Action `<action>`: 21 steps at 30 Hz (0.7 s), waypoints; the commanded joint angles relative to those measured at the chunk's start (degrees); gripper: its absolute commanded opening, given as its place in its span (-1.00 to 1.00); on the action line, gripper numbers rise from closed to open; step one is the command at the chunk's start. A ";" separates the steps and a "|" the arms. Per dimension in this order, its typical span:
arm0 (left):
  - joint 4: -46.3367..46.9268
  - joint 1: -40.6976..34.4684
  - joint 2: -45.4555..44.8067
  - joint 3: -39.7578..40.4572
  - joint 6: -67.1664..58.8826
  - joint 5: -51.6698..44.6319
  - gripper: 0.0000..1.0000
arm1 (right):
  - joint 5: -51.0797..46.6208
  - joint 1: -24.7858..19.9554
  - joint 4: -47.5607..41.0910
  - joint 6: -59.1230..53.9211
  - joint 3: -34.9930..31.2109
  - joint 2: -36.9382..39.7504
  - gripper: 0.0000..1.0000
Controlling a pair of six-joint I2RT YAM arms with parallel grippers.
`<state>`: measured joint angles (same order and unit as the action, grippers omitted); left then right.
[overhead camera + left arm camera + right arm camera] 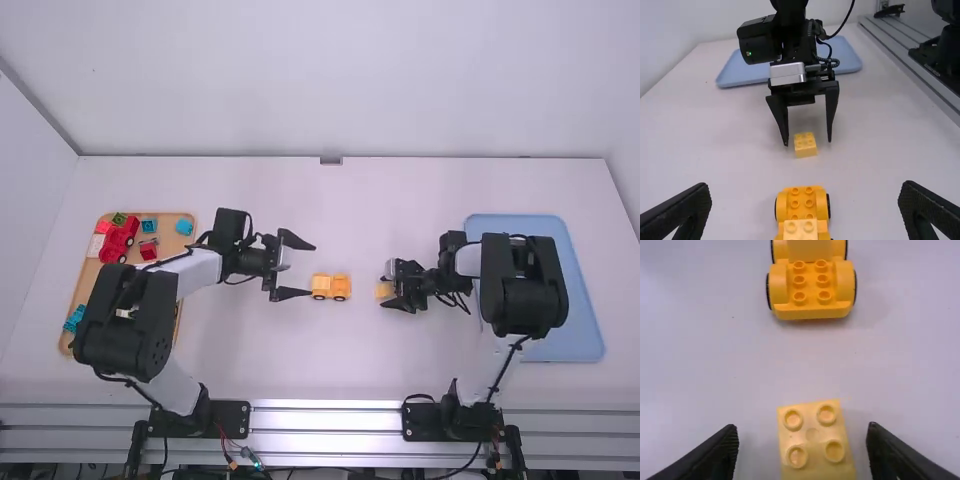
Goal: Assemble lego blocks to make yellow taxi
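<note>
One pale block [800, 230] tops the yellow chassis [802, 199]; the loose block [812, 435], at its high-view three o'clock, likely remains to fit. Left gripper [312, 270] and right gripper [802, 429] are spread.

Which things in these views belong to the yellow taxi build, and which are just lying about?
Taxi build:
- yellow wheeled plastic base
- pale yellow block on top of it
- loose pale yellow four-stud brick

Lying about:
- tan tray
- red toy vehicle and teal bricks in it
- blue rectangular tray
</note>
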<state>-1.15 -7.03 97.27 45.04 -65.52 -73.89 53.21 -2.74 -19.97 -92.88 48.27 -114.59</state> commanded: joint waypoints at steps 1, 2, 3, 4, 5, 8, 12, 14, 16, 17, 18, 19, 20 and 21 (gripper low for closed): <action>0.24 -0.22 0.42 -0.59 0.15 -1.95 0.98 | 0.79 -0.24 -0.20 -1.29 0.76 -1.55 0.20; 0.24 -0.20 0.42 -0.59 0.15 -1.88 0.98 | 0.94 -0.59 -0.15 -1.33 0.76 -1.57 0.19; 0.22 0.09 0.42 -0.63 0.15 -1.99 0.98 | 1.03 -1.03 0.07 -1.49 0.72 -1.70 0.12; 0.22 0.13 0.42 -0.70 0.15 -2.21 0.98 | 1.07 -1.20 0.15 -1.51 0.66 -1.75 0.10; 0.22 0.07 0.42 -0.70 0.15 -2.16 0.98 | 1.27 -1.46 0.61 -1.49 0.44 -1.84 0.06; 0.20 0.13 0.42 -0.70 0.15 -2.23 0.98 | 1.25 -1.88 1.07 -1.33 -0.07 -2.01 0.05; 0.22 0.00 0.42 -0.70 0.13 -3.50 0.98 | 1.18 -1.75 5.92 3.52 -1.55 -2.01 0.09; 0.13 0.11 0.42 -0.70 0.17 -3.89 0.98 | 1.29 -1.77 7.54 5.18 -2.14 -2.01 0.08; 0.20 -0.22 0.42 -0.70 0.17 -3.54 0.98 | 1.75 -1.77 7.67 5.40 -2.32 -2.01 0.07; 0.20 -0.20 0.42 -0.70 0.17 -3.41 0.98 | 1.90 -1.77 7.63 5.27 -2.36 -2.01 0.07; 0.26 0.07 0.42 -0.70 0.17 -3.45 0.98 | 2.12 -1.77 7.56 4.57 -2.40 -2.01 0.06; 0.31 0.17 0.42 -0.70 0.20 -3.56 0.98 | 2.29 -1.77 7.80 4.24 -2.60 -2.01 0.04; 0.33 0.17 0.42 -0.70 0.20 -3.54 0.98 | 2.32 -1.77 7.82 4.20 -2.62 -2.01 0.03; 0.39 0.17 0.42 -0.70 0.15 -3.43 0.99 | 2.36 -1.77 7.76 4.11 -2.67 -2.01 -0.03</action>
<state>-0.97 -7.01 97.30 45.04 -65.52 -75.22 54.17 -4.60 -12.01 -88.92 46.22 -115.44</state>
